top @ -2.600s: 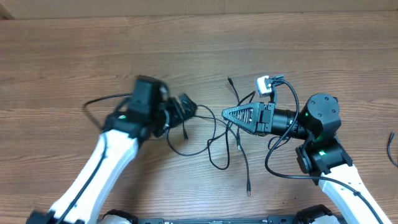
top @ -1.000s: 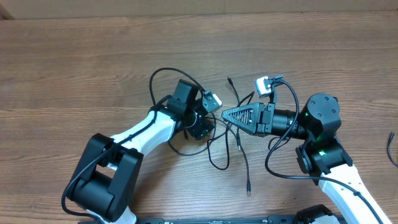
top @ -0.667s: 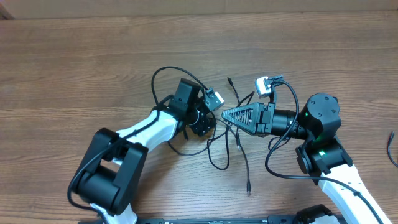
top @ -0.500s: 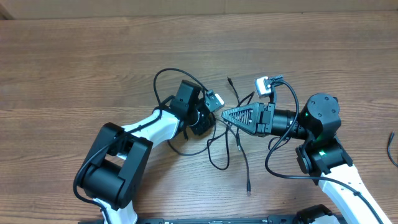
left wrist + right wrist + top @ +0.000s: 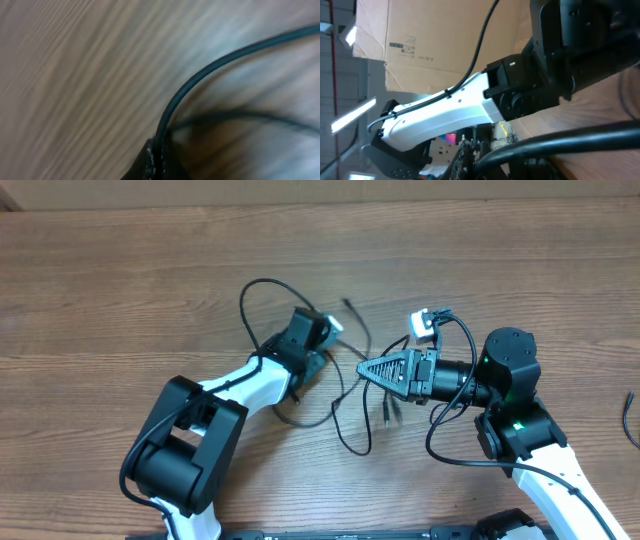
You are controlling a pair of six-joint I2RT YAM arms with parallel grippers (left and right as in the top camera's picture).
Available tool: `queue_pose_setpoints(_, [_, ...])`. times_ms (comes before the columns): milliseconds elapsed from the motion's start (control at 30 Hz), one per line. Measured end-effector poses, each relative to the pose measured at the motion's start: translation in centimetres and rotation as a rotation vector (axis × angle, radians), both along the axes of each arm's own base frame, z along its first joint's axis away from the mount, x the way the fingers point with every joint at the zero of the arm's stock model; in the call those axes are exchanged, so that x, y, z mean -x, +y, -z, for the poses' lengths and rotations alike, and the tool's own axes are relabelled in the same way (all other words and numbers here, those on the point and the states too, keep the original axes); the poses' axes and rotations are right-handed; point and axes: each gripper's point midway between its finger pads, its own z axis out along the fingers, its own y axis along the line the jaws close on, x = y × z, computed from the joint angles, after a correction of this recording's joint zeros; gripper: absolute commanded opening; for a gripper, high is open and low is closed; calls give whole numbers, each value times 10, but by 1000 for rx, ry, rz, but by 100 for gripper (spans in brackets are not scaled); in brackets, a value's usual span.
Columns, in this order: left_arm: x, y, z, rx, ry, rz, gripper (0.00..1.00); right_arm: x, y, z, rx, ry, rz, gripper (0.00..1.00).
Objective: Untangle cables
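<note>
Left pincer (image 5: 318,360) is clamped tight on a strand of the cables (image 5: 356,451). Right pincer (image 5: 366,370) pinches another, tips closed. The tangle lies between them, mid-counter (image 5: 120,280).

Black cables (image 5: 354,451); brown wood-grained table (image 5: 120,280); white left arm (image 5: 232,385) with black joints; black right claw (image 5: 362,367)

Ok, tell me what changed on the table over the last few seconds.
The left gripper swung in toward the middle, then closed on one of the cables and tugged it up-left in the overhead view. The small plug at the top slid left, and the long loose strand drew up toward the tangle. The right gripper stayed shut on the cables, shifting only slightly. The table is unchanged.
</note>
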Motion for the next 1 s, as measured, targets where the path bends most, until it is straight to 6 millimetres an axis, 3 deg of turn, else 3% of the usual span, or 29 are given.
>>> queue_pose_setpoints(133, [10, 46, 1, -91, 31, -196, 4, -10, -4, 2, 31, -82, 49, 4])
queue_pose_setpoints(233, [21, 58, 2, -45, 69, -322, 4, -22, -13, 9, 73, -123, 113, 4])
queue_pose_setpoints(367, [32, 54, 4, 92, 129, -458, 4, -39, -36, 36, 183, -79, 226, 4])
queue_pose_setpoints(433, [37, 49, 4, 171, 160, -528, 4, -42, -55, 60, 276, 11, 296, 4])
queue_pose_setpoints(533, [40, 42, 4, 259, 184, -613, 4, -34, -95, 93, 465, 189, 426, 4])
queue_pose_setpoints(600, [41, 39, 5, 298, 192, -651, 5, -23, -126, 101, 605, 277, 529, 4])
queue_pose_setpoints(667, [41, 37, 4, 327, 197, -676, 4, -12, -160, 93, 735, 318, 644, 4])
queue_pose_setpoints(733, [41, 35, 5, 349, 203, -692, 4, -4, -196, 69, 842, 318, 784, 4])
queue_pose_setpoints(867, [41, 32, 5, 374, 208, -708, 4, 8, -244, 17, 931, 278, 1005, 4])
queue_pose_setpoints(1000, [42, 30, 5, 384, 216, -708, 7, 33, -284, -18, 990, 320, 1213, 4])
